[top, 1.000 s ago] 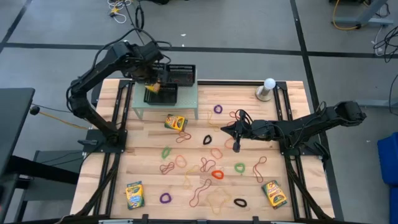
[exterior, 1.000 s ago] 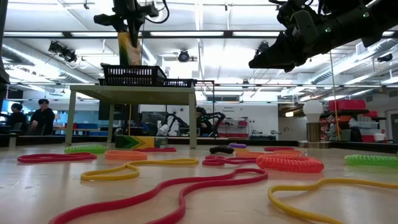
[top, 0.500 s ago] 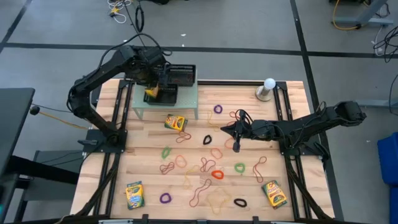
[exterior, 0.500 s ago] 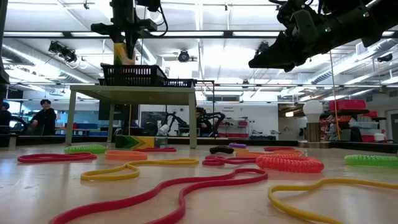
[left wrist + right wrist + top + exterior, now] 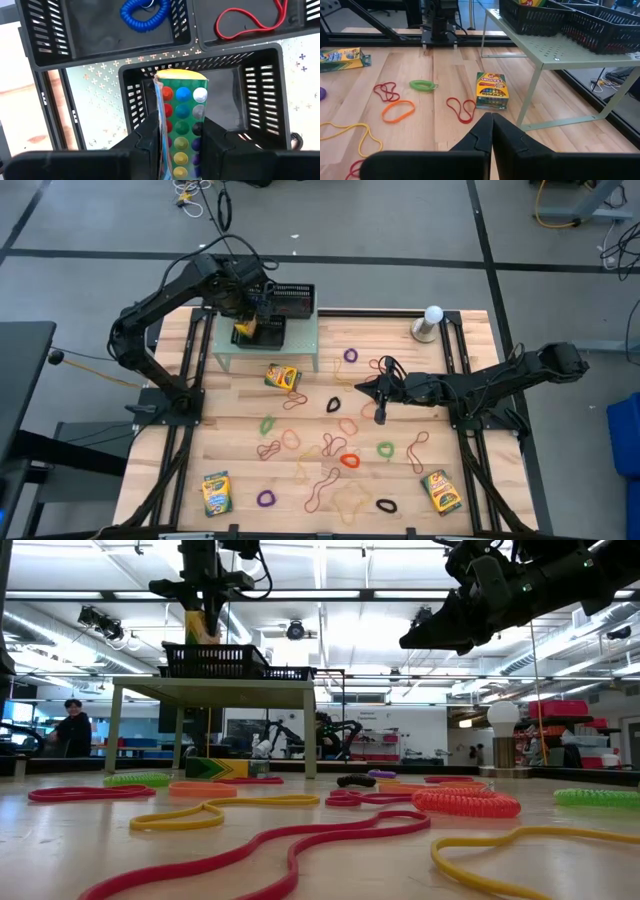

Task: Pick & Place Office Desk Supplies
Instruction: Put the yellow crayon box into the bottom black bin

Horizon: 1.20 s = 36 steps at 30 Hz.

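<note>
— Lying nearest on the wooden desk (image 5: 200,435) are thin rubber-band loops (image 5: 250,850), red and yellow. And the pincers?

— Right pincer (image 5: 379,417) hovers mid-desk, fingers pressed together, holding nothing. Farther back, the left pincer (image 5: 181,145) grips 1 flat cardboard crayon box (image 5: 182,117) upright inside a black mesh tray (image 5: 260,80) on the pale green perforated shelf (image 5: 300,338).

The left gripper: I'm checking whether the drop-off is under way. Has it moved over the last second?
Yes. The left gripper, shut on a crayon box, has gone down toward the black mesh tray on the green shelf.
</note>
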Each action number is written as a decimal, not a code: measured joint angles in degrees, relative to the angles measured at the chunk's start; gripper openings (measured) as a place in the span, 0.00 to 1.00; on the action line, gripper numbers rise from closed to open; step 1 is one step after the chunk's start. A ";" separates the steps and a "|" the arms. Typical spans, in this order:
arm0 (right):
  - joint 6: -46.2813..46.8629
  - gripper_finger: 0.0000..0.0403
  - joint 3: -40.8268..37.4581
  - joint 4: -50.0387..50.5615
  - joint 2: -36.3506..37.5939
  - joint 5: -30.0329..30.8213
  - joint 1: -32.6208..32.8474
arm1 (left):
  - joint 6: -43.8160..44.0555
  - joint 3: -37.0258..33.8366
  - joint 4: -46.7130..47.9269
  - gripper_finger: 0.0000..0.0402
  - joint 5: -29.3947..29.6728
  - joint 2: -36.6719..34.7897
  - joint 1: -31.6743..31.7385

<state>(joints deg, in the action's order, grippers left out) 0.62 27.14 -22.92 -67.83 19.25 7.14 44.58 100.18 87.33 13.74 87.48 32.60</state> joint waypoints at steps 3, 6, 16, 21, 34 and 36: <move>0.02 0.03 0.00 0.02 0.00 -0.01 0.00 | 0.08 -0.02 0.01 0.23 0.43 0.00 -0.24; 0.02 0.03 0.00 0.02 0.00 -0.01 0.00 | 0.25 0.00 0.02 0.23 1.09 0.00 -0.60; 0.02 0.03 0.00 0.02 0.00 -0.07 0.00 | -1.44 0.00 -0.51 0.23 1.31 0.00 -0.74; 0.02 0.03 0.00 0.02 0.00 -0.20 0.00 | -1.57 0.02 -0.65 0.23 1.53 0.16 -0.76; 0.00 0.03 0.00 0.02 -0.02 -0.20 0.00 | -3.86 0.02 -0.61 0.23 2.76 2.86 -1.49; 0.00 0.03 0.00 0.02 -0.02 -0.18 0.00 | -4.30 0.02 -0.58 0.23 2.97 2.87 -1.54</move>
<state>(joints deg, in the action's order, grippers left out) 0.62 27.14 -22.90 -67.85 19.07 7.14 40.28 100.20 86.75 16.71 90.35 31.06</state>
